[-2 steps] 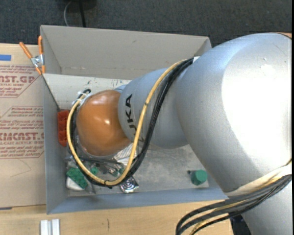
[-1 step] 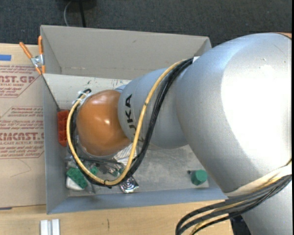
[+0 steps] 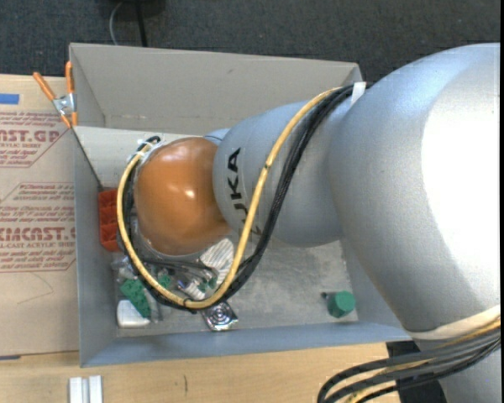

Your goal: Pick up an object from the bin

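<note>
1. Grey arm (image 3: 420, 183), reaching in from the right, rode closest to my camera and hid much of the bin's right side.
2. Beneath it the orange wrist cover (image 3: 176, 196), looped by yellow and black cables (image 3: 260, 217), hung over the bin's left half.
3. Under that cover sat the claw (image 3: 170, 269). I could not tell whether it was open or closed, nor whether it gripped anything.
4. Around the claw, a small heap filled the bin's lower-left corner:
   - a green piece (image 3: 134, 292), with a white piece (image 3: 133, 314) just beside it;
   - a white ribbed piece (image 3: 220, 254) toward the middle;
   - a crumpled silvery piece (image 3: 221, 316) near the front wall;
   - an orange-red block (image 3: 107, 221) against the left wall.
5. Well apart from the heap, a lone green lump (image 3: 340, 303) lay on bare floor toward the lower right.
6. Farthest down, the grey bin (image 3: 210, 82) showed its bare back wall.
7. I judged the pick to be at its reaching step, with the claw low over the heap and no lift shown. The next move, as I read it, called for closing on one piece alone among such close neighbours. It then called for a straight rise clear of the left wall.
</note>
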